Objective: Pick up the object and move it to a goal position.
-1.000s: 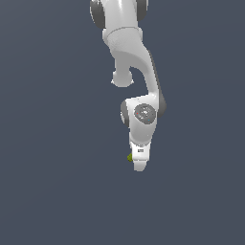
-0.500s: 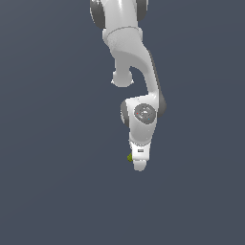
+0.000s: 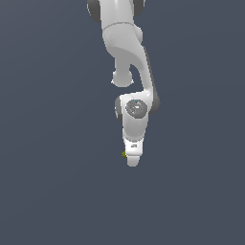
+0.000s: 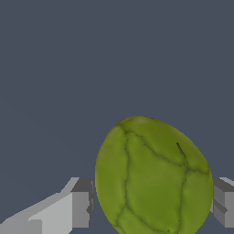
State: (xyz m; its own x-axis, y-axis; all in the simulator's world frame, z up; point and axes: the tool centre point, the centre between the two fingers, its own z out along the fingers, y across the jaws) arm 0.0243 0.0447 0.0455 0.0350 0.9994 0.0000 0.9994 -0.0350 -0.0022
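One arm, one object. Wrist view, left to right: grey finger pad (image 4: 82, 203), olive-green object (image 4: 153, 176), second pad (image 4: 224, 201); jaws pinching the object, both pads touching it. Exterior view: green sliver (image 3: 124, 154) peeks just beside the gripper (image 3: 133, 160), on its left. Gripper has shifted slightly left and up in that view over the last second, arm now moving; grasp looks settled, carry to goal likely next.

The lumpy rounded object (image 4: 153, 176) between my fingers is olive-green, crossed with darker green vein-like lines. My blocky fingers (image 4: 81, 205) are light grey with darker grey pads, my glossy arm (image 3: 130, 57) is white with grey joints, and the flat ground (image 3: 48, 143) is plain slate blue-grey.
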